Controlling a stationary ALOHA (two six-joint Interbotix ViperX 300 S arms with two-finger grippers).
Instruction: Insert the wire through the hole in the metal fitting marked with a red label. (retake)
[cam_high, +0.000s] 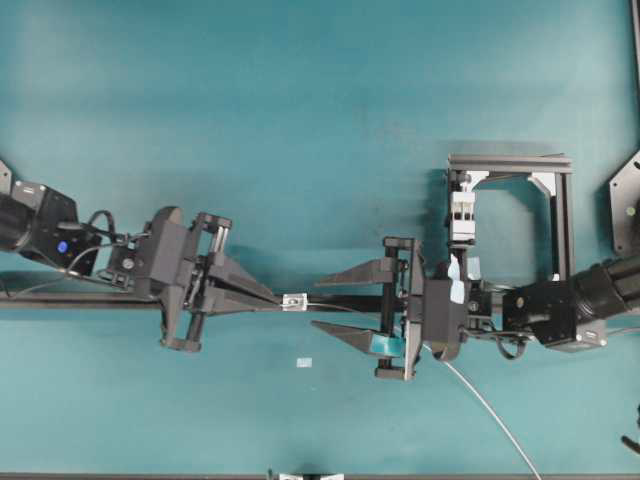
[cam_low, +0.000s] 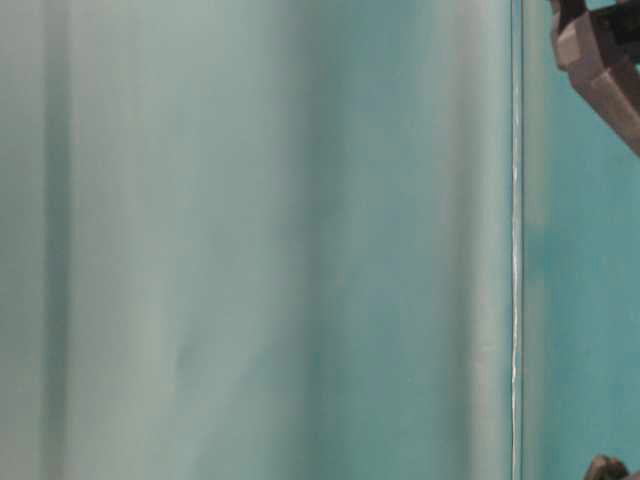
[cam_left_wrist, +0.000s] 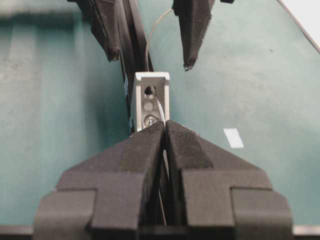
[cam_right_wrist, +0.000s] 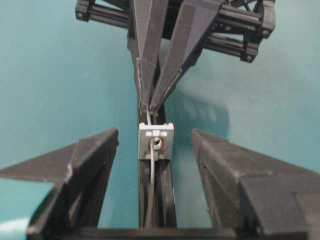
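On the black rail at mid-table, the left gripper (cam_high: 272, 294) pinches the wire (cam_right_wrist: 152, 165) already through the metal fitting's (cam_right_wrist: 156, 141) hole (cam_right_wrist: 157, 143), while the right gripper (cam_high: 322, 302), fingers spread wide, should close squarely on the wire where it enters.

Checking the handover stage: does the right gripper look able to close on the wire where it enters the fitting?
Probably yes. The right gripper stands open, its fingers just short of the metal fitting, and the wire runs bare between them. The left gripper pinches it on the far side.
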